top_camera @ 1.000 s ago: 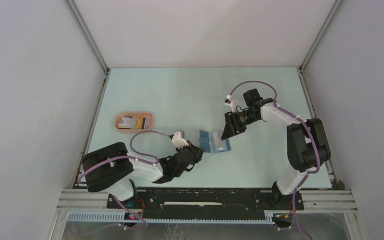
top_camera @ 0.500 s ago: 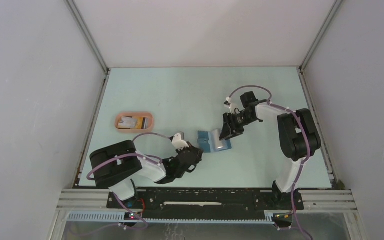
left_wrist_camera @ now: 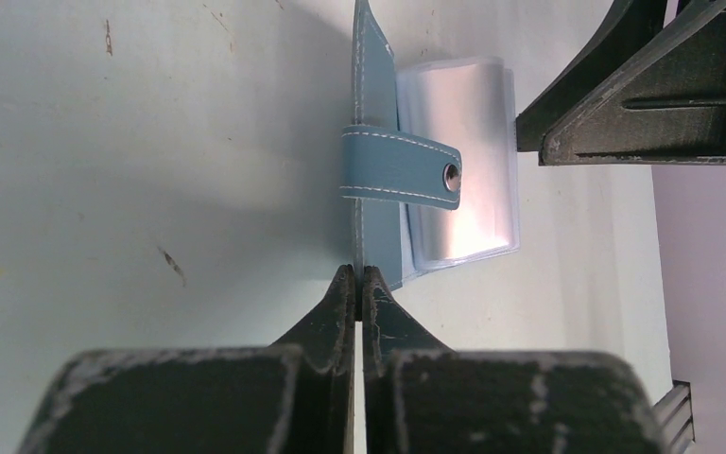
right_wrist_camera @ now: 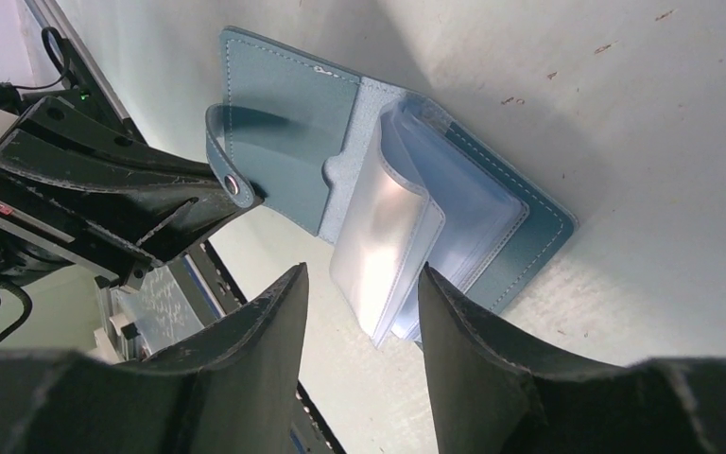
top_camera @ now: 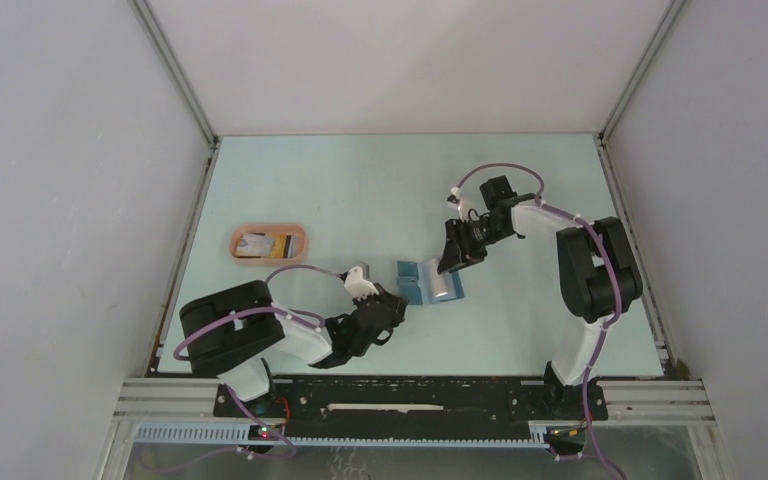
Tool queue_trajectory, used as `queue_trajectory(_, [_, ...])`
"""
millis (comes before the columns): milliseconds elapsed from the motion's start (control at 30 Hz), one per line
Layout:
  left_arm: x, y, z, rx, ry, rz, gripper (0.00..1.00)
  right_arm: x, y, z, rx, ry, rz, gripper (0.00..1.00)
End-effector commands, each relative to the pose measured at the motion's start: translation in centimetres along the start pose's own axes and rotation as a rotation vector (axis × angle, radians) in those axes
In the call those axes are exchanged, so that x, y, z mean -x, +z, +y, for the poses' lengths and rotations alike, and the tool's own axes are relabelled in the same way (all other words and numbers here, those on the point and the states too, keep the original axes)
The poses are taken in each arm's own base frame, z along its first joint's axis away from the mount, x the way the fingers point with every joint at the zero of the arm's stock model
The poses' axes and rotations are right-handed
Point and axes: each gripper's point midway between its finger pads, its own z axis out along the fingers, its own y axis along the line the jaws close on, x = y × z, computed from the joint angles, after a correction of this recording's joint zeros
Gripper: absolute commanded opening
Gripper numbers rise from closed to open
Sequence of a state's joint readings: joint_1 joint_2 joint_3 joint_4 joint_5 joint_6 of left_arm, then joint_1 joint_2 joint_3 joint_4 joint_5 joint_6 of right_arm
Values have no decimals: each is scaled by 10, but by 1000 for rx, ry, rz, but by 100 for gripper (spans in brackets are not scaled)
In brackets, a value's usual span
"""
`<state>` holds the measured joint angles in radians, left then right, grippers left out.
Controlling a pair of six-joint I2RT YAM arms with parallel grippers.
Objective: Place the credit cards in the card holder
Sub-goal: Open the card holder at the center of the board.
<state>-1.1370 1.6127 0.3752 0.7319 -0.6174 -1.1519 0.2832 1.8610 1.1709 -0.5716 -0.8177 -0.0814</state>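
Two hands attend to one wallet. The left hand [left_wrist_camera: 359, 276] has its fingers pressed together on the near edge of the cover of the card holder [left_wrist_camera: 376, 142], clamped so that this flap stands upright off the counter [left_wrist_camera: 151, 142] and the book cannot fall shut. The snap strap [left_wrist_camera: 399, 166] on that cover sticks out over its inside, short of the clear sleeves [left_wrist_camera: 458, 113] lying on the other half.

The right hand [right_wrist_camera: 361, 282] hovers with its fingers apart on either side of the sleeves' loose edge, gripping nothing. I judge it is placed there to lift or fan a sleeve and open a pocket while the left hand steadies the holder.

The holder lies open near the middle of the counter, between the two hands. The credit cards [top_camera: 268, 243] lie well apart from it in the pink tray [top_camera: 270, 229] at the left; neither hand carries one, and no card shows in the sleeves.
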Motion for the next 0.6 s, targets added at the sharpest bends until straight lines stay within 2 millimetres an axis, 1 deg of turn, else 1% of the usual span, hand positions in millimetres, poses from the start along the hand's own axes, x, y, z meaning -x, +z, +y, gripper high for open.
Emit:
queue_trajectory(0, [4, 2, -14, -29, -1, -22, 0, 18, -17, 15, -1, -82, -54, 55])
queue_trajectory(200, [2, 3, -15, -34, -1, -14, 0, 11, -8, 9, 24, -28, -16, 55])
queue_trajectory(267, [2, 3, -15, -36, -4, -14, 0, 9, -5, 10, 45, -12, -6, 55])
queue_trajectory(333, [2, 3, -15, -39, -6, -12, 0, 6, -2, 16, 99, 8, 5, 54])
queue_trajectory(467, [0, 3, -20, -59, -8, -5, 0, 2, 2, 38, 238, 34, 28, 52])
queue_trajectory(567, [-1, 3, -26, -96, -11, 0, 0, -1, 6, 53, 295, 32, 46, 52])
